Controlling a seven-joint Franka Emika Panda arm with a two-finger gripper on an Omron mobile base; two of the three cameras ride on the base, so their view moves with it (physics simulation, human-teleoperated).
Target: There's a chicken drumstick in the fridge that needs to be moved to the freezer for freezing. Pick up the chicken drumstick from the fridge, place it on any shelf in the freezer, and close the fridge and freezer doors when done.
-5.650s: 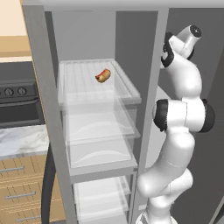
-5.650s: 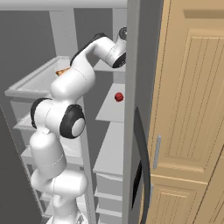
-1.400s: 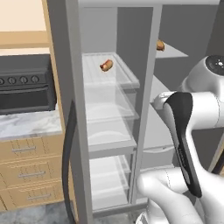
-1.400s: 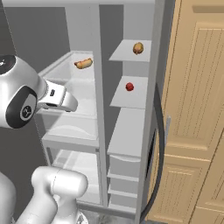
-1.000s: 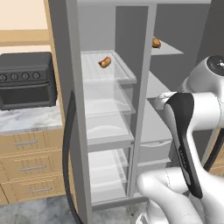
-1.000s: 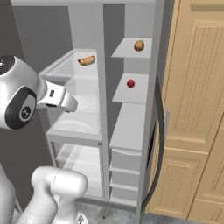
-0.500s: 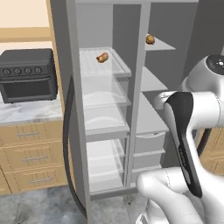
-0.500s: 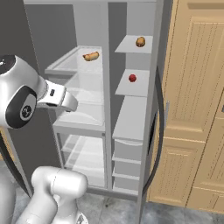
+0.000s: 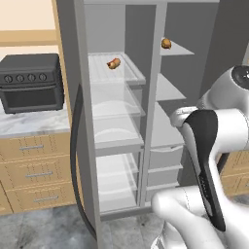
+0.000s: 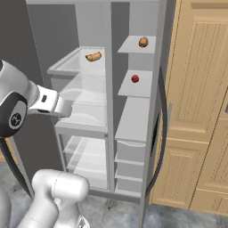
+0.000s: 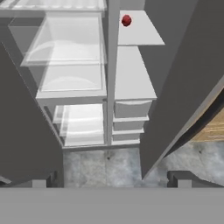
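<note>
Chicken drumstick [image 10: 143,42] sits on the top shelf [image 10: 133,46] of the freezer [image 10: 133,116], and the hand [image 11: 109,177] is nowhere near it, back from the open unit, fingertips [image 11: 38,181] wide apart, holding nothing. Both base views have hardly slid since half a second ago: the base is almost still, nothing on the shelves moved. A red ball [image 11: 126,20] lies one shelf lower. Over in the fridge [image 9: 114,126], the hot dog [image 9: 114,63] rests on the top glass shelf. Both doors [image 9: 73,121] stand open.
</note>
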